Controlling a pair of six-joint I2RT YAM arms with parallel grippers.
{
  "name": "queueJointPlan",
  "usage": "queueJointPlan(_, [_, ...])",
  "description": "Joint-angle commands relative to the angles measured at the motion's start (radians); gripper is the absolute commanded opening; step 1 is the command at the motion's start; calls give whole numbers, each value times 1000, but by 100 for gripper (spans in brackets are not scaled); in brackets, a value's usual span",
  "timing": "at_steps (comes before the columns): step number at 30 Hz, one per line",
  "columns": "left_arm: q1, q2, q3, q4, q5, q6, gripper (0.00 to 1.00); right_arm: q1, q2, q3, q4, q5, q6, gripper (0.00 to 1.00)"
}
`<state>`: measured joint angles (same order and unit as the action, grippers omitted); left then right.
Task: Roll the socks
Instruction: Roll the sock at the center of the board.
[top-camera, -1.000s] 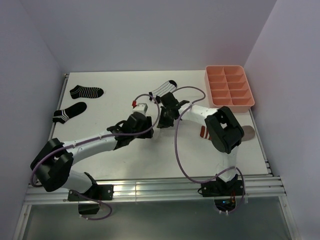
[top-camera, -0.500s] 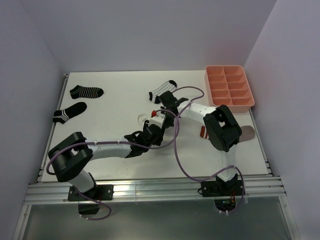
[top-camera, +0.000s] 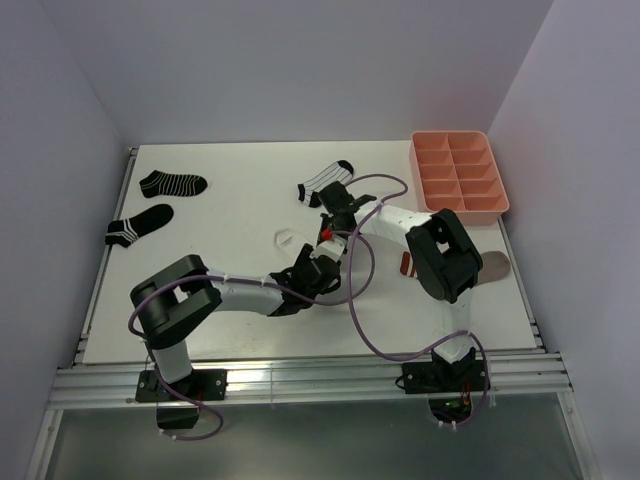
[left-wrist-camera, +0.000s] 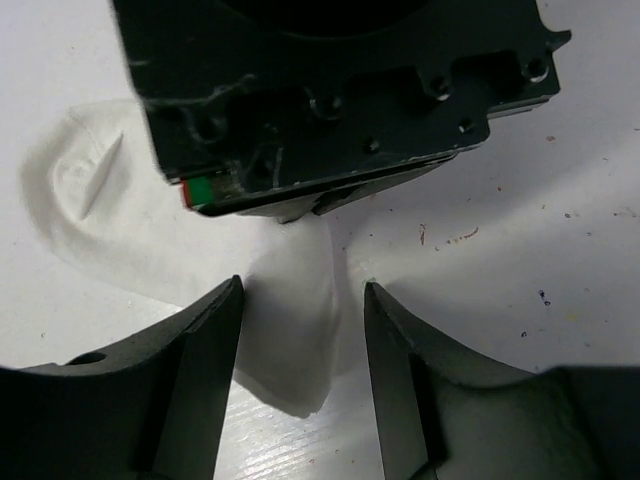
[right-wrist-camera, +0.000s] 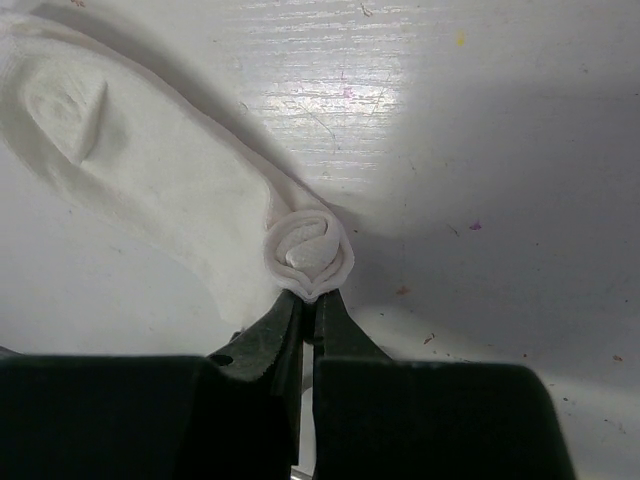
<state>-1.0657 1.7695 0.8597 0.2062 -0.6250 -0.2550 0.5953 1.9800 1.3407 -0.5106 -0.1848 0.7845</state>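
The plain white sock (right-wrist-camera: 150, 170) lies flat on the table, one end wound into a small tight roll (right-wrist-camera: 308, 250). My right gripper (right-wrist-camera: 310, 298) is shut on that roll. In the left wrist view my left gripper (left-wrist-camera: 300, 330) is open, its jaws either side of a raised fold of the white sock (left-wrist-camera: 290, 350), right under the right gripper's black body (left-wrist-camera: 340, 90). From above, both grippers (top-camera: 318, 262) (top-camera: 328, 232) meet mid-table, with the sock's free end (top-camera: 287, 239) showing to their left.
A white thin-striped sock with black toe and heel (top-camera: 325, 180) lies just behind the grippers. Two black striped socks (top-camera: 172, 184) (top-camera: 140, 224) lie far left. A taupe sock (top-camera: 495, 265) shows partly behind the right arm. A pink divided tray (top-camera: 458, 172) stands at the back right.
My left arm has swung right and nearer, bringing its gripper from the sock's left side up against the right gripper. The right gripper has stayed shut on the roll.
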Motion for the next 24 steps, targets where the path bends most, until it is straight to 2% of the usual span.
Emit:
queueJointPlan(1, [-11,28,48,33,-28,37,56,3,48,-9,-77,8,-2,0])
queueJointPlan(6, [-19,67,53,-5,-7,17,50,1,49,-11,-71,1,1,0])
queueJointPlan(9, [-20,80,48,-33,10,-10,42,0,49,-15,-60,-8,4,0])
queueJointPlan(12, [-20,94,48,-53,21,-30,29,-3,45,-26,-37,-27,6,0])
queueJointPlan(13, [-20,96,50,-69,24,-35,21,-3,36,-32,-25,-31,5,0])
queueJointPlan(17, [-14,82,55,-109,62,-75,1,-5,-16,-86,99,-67,-1,0])
queueJointPlan(21, [38,30,47,-154,198,-133,1,-14,-95,-175,217,-81,21,3])
queueJointPlan(24, [99,-22,24,-171,356,-182,1,-52,-179,-259,325,-81,68,14])
